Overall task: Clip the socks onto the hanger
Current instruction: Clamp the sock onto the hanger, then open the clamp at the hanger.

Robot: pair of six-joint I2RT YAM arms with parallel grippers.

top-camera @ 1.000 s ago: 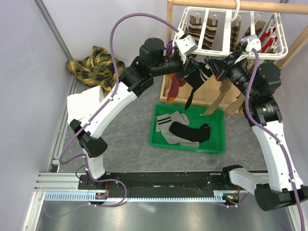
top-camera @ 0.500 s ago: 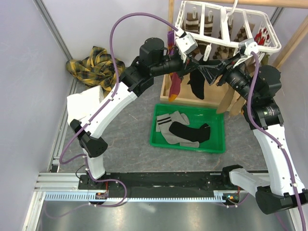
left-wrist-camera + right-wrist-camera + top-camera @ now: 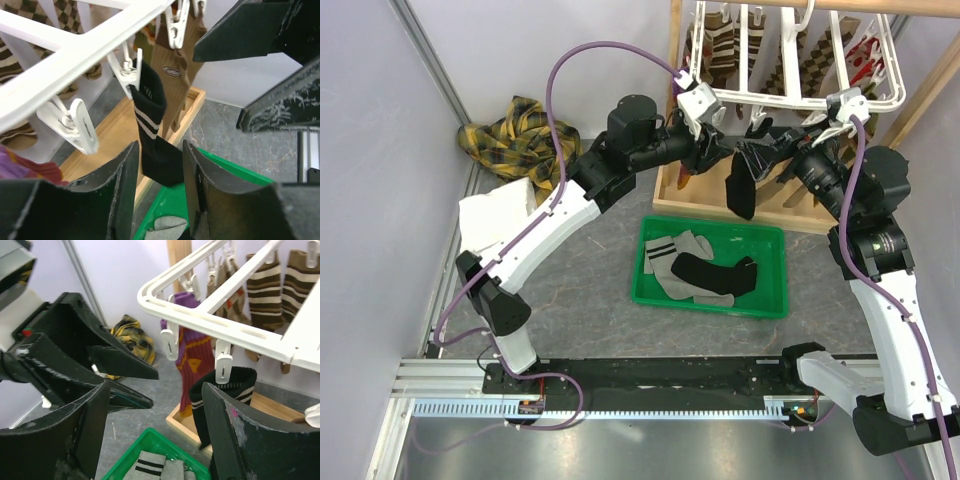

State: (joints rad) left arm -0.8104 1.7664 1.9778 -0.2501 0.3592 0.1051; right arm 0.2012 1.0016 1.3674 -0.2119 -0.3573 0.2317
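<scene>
Down in the green bin [image 3: 775, 300], nearest the arm bases, we see grey banded socks [image 3: 672, 255] and a loose black sock [image 3: 715, 275] lying unclipped, so at least these are left to hang.

Above the bin's far edge, the left gripper [image 3: 160, 145] has its fingers apart and grasps nothing; the clipped black sock [image 3: 150, 125] shows in the gap, apparently just beyond the pads. The right gripper [image 3: 156, 390] is spread wide, also empty, facing the left one across that sock.

The clipped black sock, with white stripes near its cuff, hangs by the cuff from a white clip [image 3: 127, 75] on the near bar of the hanger [image 3: 200, 322]. We judge this sock done.

Farther back on the hanger, a purple sock [image 3: 192, 355] and brown striped socks [image 3: 265, 285] hang from clips, with the wooden frame [image 3: 672, 100] behind them. The task looks more than half done.
</scene>
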